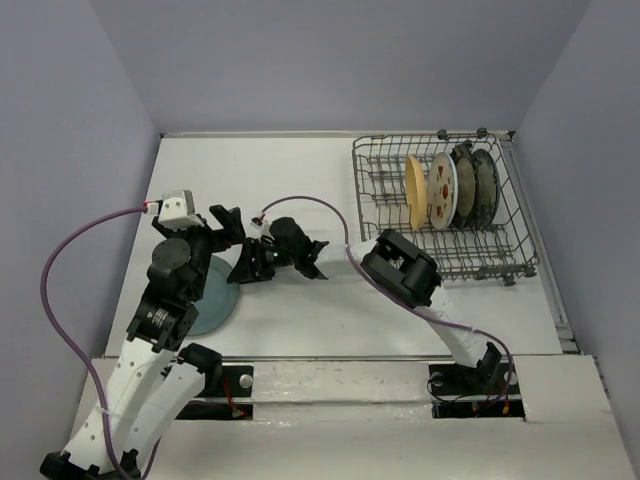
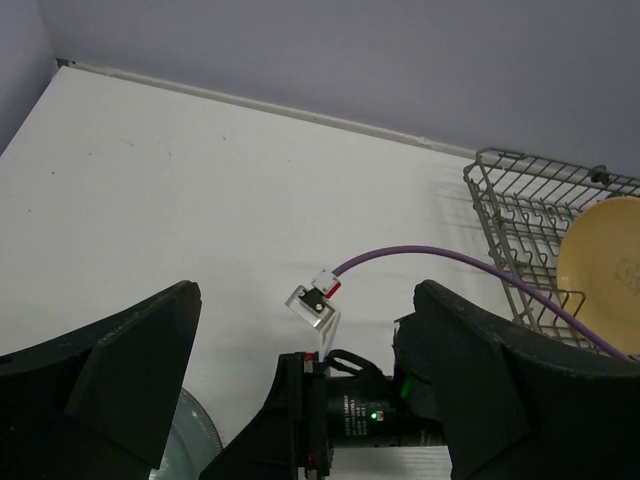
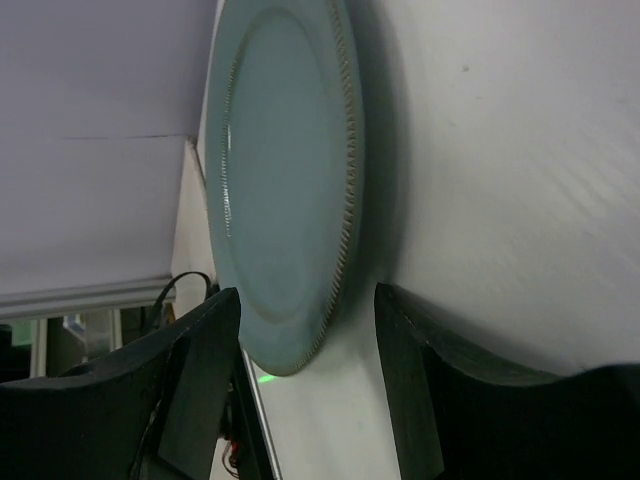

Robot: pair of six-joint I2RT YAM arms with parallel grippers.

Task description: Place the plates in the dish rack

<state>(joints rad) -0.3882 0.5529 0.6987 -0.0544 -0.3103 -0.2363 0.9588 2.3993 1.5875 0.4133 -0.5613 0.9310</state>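
My right end effector (image 3: 307, 292) is open, its two fingers standing on either side of the near rim of the teal plate (image 3: 280, 180) without pinching it, so nothing is gripped. My left end effector (image 2: 305, 290) hangs well above, spread wide and empty. The teal plate lies flat on the counter (image 1: 300, 180) at the left, well apart from the dish rack (image 1: 520, 250) at the far right. Standing on edge between the rack's tines are a yellow plate (image 1: 414, 190), a white plate with red marks (image 1: 441, 187) and two darker plates (image 1: 475, 184). I judge four plates loaded and this one left to grip, carry across and slot in. I can read no brand or writing; a faint mark on the yellow plate is too blurred to read.
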